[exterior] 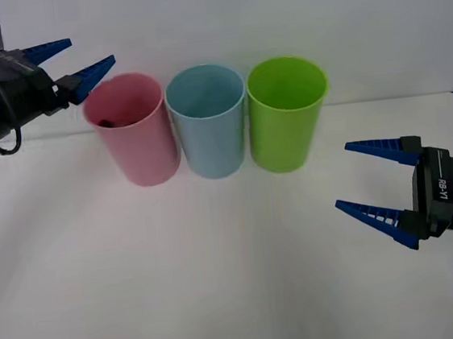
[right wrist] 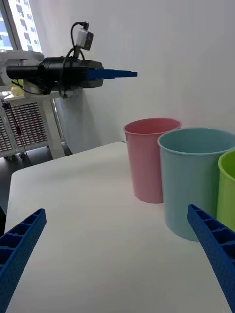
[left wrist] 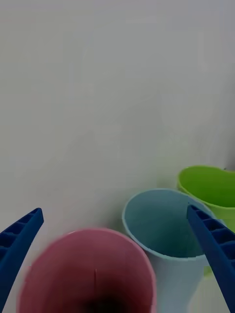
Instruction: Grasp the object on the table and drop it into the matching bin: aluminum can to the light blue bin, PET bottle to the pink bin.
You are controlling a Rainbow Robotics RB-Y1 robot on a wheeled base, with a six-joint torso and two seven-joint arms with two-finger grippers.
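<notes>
The pink bin [exterior: 136, 134] stands at the left of a row of cups on the white table [exterior: 222, 283]. Inside it, by its left wall, a small dark shape [exterior: 106, 123] shows; I take it for the PET bottle, mostly hidden by the bin's wall. The same dark patch lies deep in the pink bin [left wrist: 73, 264] in the left wrist view. My left gripper [exterior: 91, 52] hovers open and empty just above and left of the pink rim. The light blue bin [exterior: 208, 123] touches the pink one. My right gripper [exterior: 342, 175] hangs open and empty over the table's right side.
A green cup [exterior: 287, 114] closes the row to the right of the light blue bin. A white wall rises behind the cups. Bare tabletop stretches in front of the row. In the right wrist view, a rack [right wrist: 24, 127] stands beyond the table's left edge.
</notes>
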